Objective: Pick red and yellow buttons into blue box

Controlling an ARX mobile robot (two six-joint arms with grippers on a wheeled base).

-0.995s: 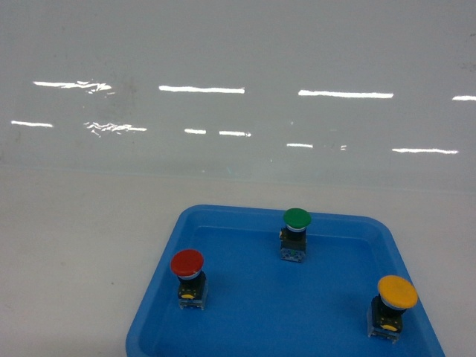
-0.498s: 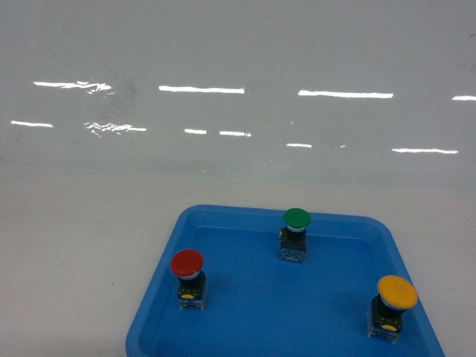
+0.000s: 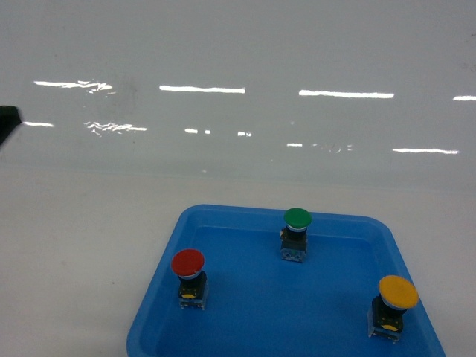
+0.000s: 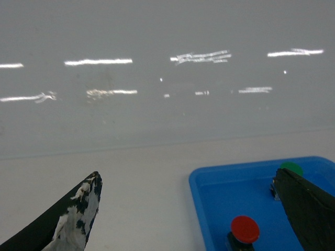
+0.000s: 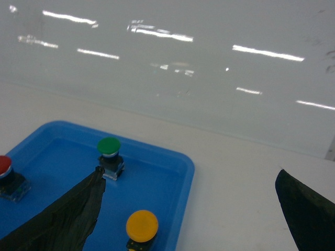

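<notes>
The red button (image 3: 187, 263) stands at the left of a shallow blue tray (image 3: 245, 312), and the yellow button (image 3: 398, 292) stands at its right. In the left wrist view my left gripper (image 4: 187, 174) is open and empty to the left of the tray, with the red button (image 4: 245, 229) below and to the right. In the right wrist view my right gripper (image 5: 189, 171) is open and empty to the right of the tray, with the yellow button (image 5: 142, 226) lower left and the red button (image 5: 4, 164) at the far left. The blue box is out of view.
A green button (image 3: 297, 218) stands at the back of the tray, also seen as the green button (image 4: 291, 168) and the green button (image 5: 109, 145). A dark fingertip (image 3: 7, 117) shows at the head view's left edge. A glossy grey wall rises behind the white table.
A dark fingertip has come into the head view at the left edge. The three buttons and the tray have not moved.
</notes>
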